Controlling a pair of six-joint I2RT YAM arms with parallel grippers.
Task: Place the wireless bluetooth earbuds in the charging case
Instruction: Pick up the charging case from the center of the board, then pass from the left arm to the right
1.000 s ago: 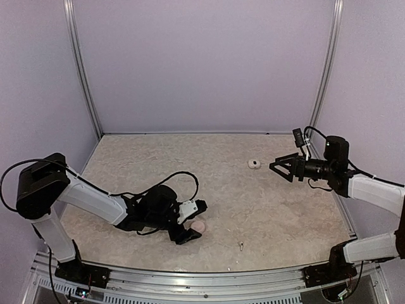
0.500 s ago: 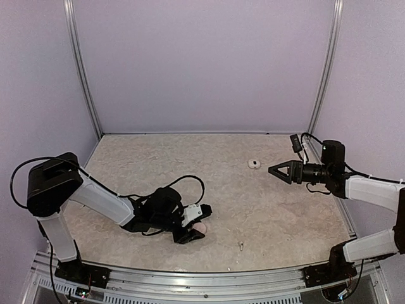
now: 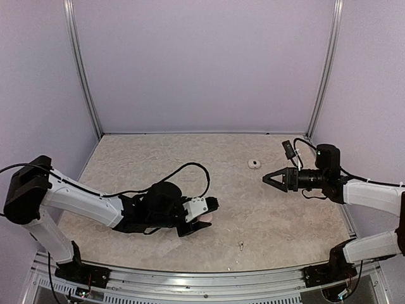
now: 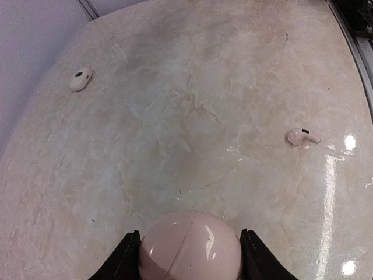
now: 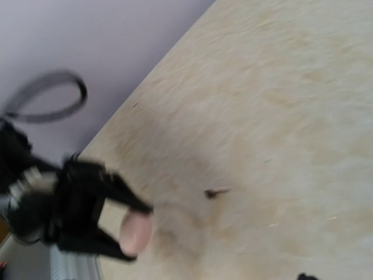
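My left gripper (image 3: pixel 204 220) hovers low over the table at the front centre. Its black fingers (image 4: pixel 127 256) press both sides of the pink pebble-like charging case (image 4: pixel 191 245), which is closed, with its seam facing up. The same case (image 5: pixel 135 233) shows blurred in the right wrist view. One white short-stemmed earbud (image 4: pixel 302 137) lies loose to the right of the case, a speck (image 3: pixel 240 244) in the top view. My right gripper (image 3: pixel 268 178) hovers open and empty at mid-right.
A small white oval piece (image 3: pixel 254 163) lies at the back right of the table; the left wrist view has it (image 4: pixel 80 79) too far off to tell whether it is a case or an earbud. Purple walls close three sides. A metal rail (image 3: pixel 190 282) runs along the front.
The left gripper's fingers have closed in on the pink case and shifted a little right. The right arm has moved left and lower, with its jaws narrowing.
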